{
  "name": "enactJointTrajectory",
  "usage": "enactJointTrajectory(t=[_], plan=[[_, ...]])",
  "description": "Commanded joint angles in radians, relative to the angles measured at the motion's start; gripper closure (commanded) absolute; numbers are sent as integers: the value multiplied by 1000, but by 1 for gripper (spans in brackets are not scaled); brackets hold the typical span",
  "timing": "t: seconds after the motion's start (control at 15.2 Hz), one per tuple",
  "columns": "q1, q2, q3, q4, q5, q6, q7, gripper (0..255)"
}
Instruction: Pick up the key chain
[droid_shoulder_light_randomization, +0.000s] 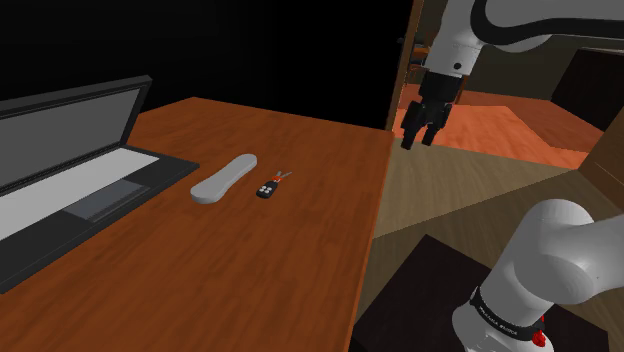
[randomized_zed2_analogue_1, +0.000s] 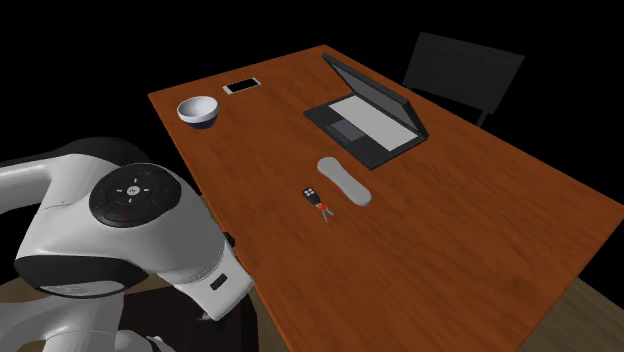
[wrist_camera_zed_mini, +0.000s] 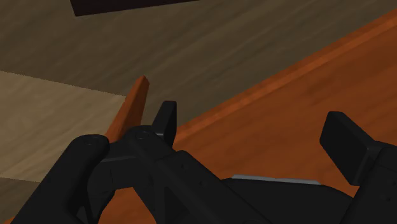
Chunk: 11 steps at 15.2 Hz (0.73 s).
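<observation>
The key chain is a small black fob with a reddish ring, lying flat on the brown wooden table near its middle. In the second exterior view the key chain sits well in from the table edge on the arm's side. My gripper hangs in the air past the table's edge at the shoulder view's upper right, well away from the key chain. In the wrist view the gripper is open, its black fingers standing apart with nothing between them.
A grey oblong remote-like thing lies right beside the key chain. An open laptop sits at the shoulder view's left. A white bowl and a phone rest at one table end. A dark chair stands behind.
</observation>
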<state>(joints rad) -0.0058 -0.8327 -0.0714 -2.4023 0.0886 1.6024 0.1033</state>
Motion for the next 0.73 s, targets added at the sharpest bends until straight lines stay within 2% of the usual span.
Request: enactJointTrajectory(t=[0.0, 0.66], plan=[[0, 0, 0, 0, 0, 0, 0, 0], [57, 264, 204, 133, 69, 148, 199, 0]])
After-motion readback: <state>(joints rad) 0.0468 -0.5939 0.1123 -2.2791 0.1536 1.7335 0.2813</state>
